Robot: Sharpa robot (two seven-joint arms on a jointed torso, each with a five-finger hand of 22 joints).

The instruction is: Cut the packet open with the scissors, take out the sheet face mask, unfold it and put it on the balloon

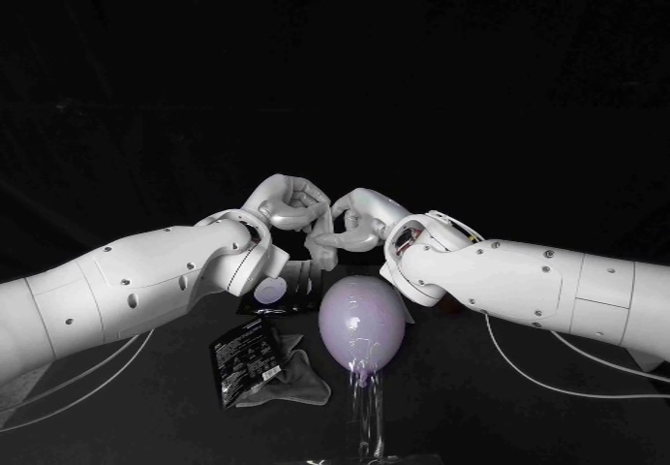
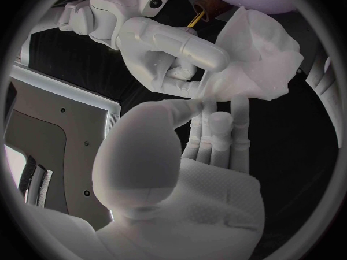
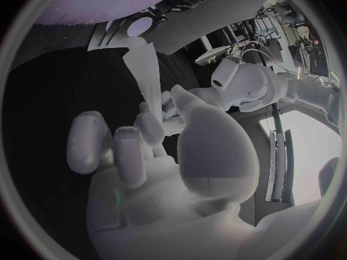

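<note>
Above the balloon [image 1: 362, 325], we see left hand [image 1: 287, 206] pinching and right hand [image 1: 360, 215] still open around the sheet mask [image 2: 257, 52], its folds half hidden by fingers [image 2: 235, 130], black packet [image 1: 246, 360] beside the balloon.

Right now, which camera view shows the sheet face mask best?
The left wrist view: the sheet face mask is broad and crumpled there. In the head view it is a small fold above the balloon; in the right wrist view, a narrow strip.

Black table [image 1: 167, 436], bearing toward its front a black packet [image 1: 246, 360] lying flat, touched by a crumpled pale sheet [image 1: 296, 385]. Just beside these, a pale balloon [image 1: 362, 325] upright on a clear stem. Behind, possibly a second dark packet [image 1: 280, 306].
</note>
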